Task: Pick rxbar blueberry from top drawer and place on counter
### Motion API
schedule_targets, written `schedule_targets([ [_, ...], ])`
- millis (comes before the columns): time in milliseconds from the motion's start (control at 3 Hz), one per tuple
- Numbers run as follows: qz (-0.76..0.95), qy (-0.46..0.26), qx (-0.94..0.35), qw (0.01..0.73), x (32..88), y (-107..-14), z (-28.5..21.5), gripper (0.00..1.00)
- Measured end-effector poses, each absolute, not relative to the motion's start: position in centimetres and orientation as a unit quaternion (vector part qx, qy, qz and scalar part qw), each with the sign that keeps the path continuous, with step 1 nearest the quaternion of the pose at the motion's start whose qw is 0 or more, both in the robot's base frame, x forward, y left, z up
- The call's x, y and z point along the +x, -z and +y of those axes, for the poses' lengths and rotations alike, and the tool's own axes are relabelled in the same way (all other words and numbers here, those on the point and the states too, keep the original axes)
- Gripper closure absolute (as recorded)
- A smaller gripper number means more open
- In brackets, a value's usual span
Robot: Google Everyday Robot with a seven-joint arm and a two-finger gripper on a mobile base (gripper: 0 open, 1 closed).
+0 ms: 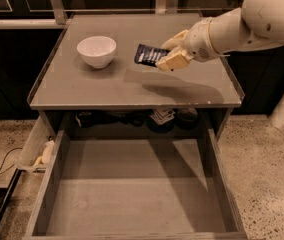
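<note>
My gripper [170, 51] is shut on the rxbar blueberry [149, 55], a flat dark navy bar with white lettering. It holds the bar tilted a little above the middle of the grey counter [132, 86], and the bar's shadow falls on the counter below. The arm reaches in from the upper right. The top drawer [132, 204] stands pulled wide open below the counter's front edge, and its flat grey bottom shows nothing on it.
A round white bowl [96, 50] sits on the counter's left part, left of the bar. Dark items [162, 118] lie in the gap under the counter. A small side bin [37, 151] hangs left of the drawer. Speckled floor lies to the right.
</note>
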State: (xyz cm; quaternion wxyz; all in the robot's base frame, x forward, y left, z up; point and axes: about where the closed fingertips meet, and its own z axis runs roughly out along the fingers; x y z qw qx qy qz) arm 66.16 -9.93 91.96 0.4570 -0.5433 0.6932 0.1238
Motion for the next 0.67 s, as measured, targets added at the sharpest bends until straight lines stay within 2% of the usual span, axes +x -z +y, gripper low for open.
schedule_targets([
  [667,0.716,-0.143,-0.511,0.452,69.6,-89.3,-9.4,1.0],
])
